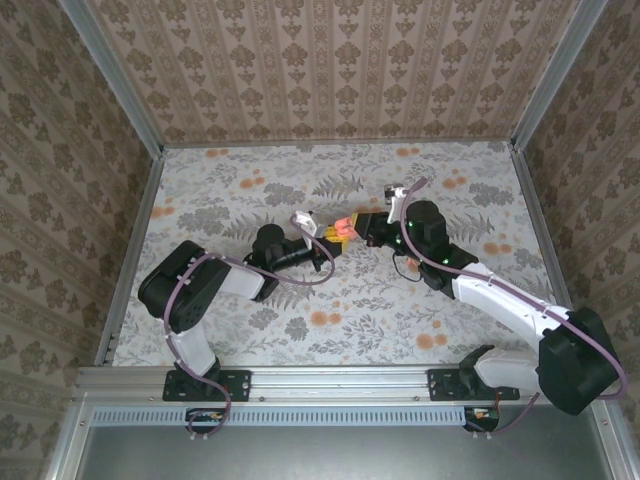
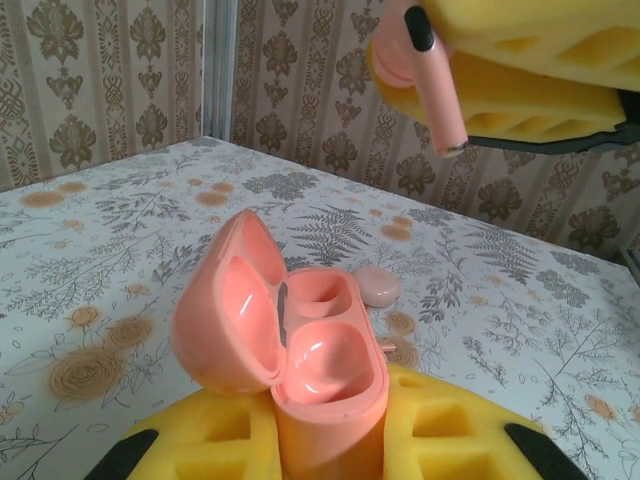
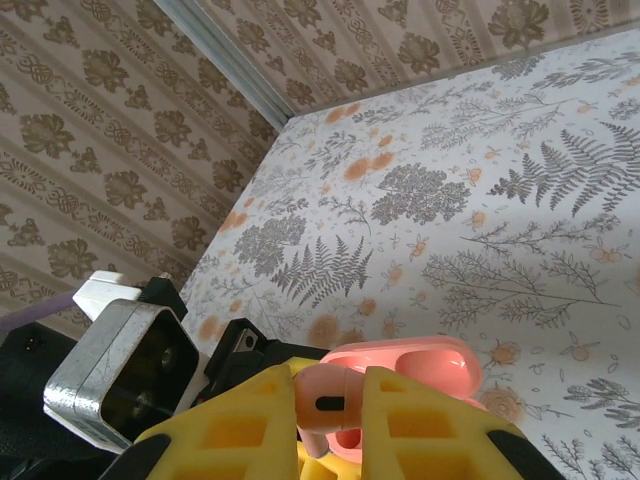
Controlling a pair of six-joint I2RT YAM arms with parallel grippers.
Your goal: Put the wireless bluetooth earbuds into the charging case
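Observation:
My left gripper (image 2: 330,445) is shut on the salmon-pink charging case (image 2: 335,375), its yellow foam pads (image 2: 455,430) pressing the case's sides. The hinged lid (image 2: 228,310) stands open to the left and both pockets look empty. My right gripper (image 3: 328,405) is shut on one pink earbud (image 3: 322,395), stem pointing down. In the left wrist view this earbud (image 2: 432,80) hangs above and beyond the case. A second earbud (image 2: 378,286) lies on the table under my right arm. From above, both grippers (image 1: 328,246) (image 1: 362,230) meet at the case (image 1: 343,228) mid-table.
The table (image 1: 430,300) carries a fern and orange-flower print. Wallpapered walls (image 1: 330,60) with metal corner posts close it in at the back and sides. The left arm's wrist block (image 3: 120,370) sits close beside my right gripper.

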